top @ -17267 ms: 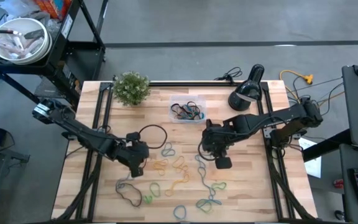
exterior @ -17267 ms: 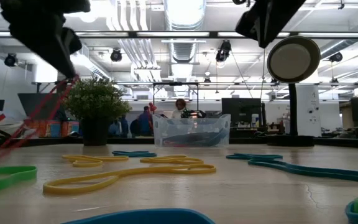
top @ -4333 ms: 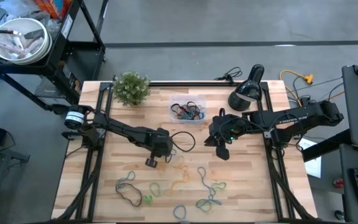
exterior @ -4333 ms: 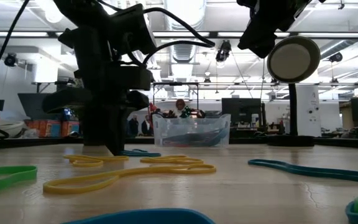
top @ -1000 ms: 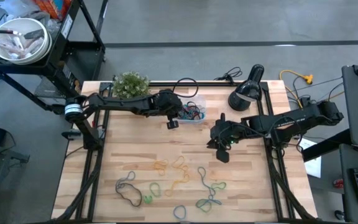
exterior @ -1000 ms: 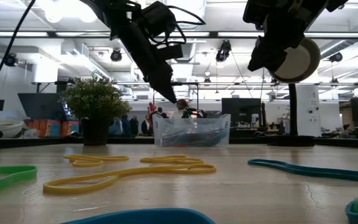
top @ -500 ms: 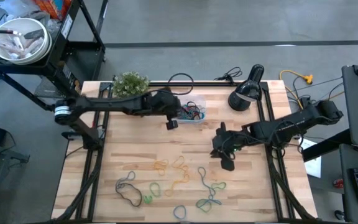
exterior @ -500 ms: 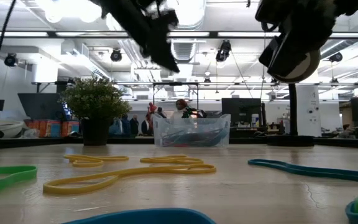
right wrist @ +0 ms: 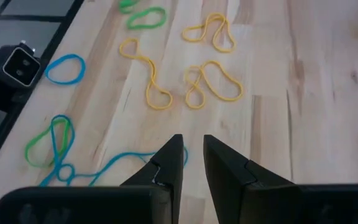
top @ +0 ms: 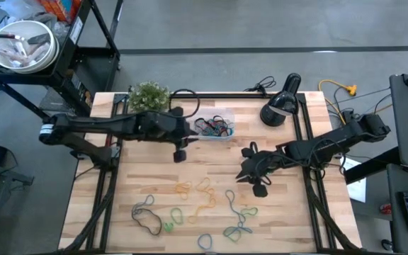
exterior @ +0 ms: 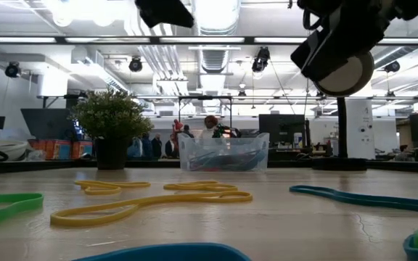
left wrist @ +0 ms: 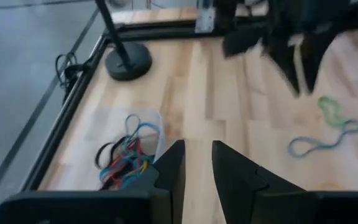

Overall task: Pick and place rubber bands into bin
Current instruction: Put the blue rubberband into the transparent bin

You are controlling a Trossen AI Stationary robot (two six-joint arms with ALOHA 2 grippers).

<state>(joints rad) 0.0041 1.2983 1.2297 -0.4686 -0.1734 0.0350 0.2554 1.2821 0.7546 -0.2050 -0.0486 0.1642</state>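
Note:
The clear bin (top: 214, 126) near the table's far edge holds a tangle of coloured rubber bands (left wrist: 124, 157). More rubber bands lie flat on the wood nearer the front: yellow ones (top: 197, 191), a black one (top: 144, 216), green ones (top: 172, 214) and teal ones (top: 239, 209). My left gripper (top: 179, 154) hangs high, just left of the bin. A narrow gap shows between its fingers (left wrist: 197, 163), with nothing in it. My right gripper (top: 260, 189) hovers above the teal bands, also narrowly open and empty (right wrist: 192, 155).
A small plant (top: 149, 99) stands at the far left of the table. A black lamp (top: 280, 103) stands at the far right, with cables behind it. A white bucket (top: 21, 44) sits on a shelf beyond the table's left corner. Bare wood lies between the bin and the loose bands.
My left gripper has risen from just above the bin's near left corner. It has drawn back toward the table's left and near side and has nearly left the top of the low view. My right gripper has shifted a little toward the near edge, over the loose bands, and rolled slightly.

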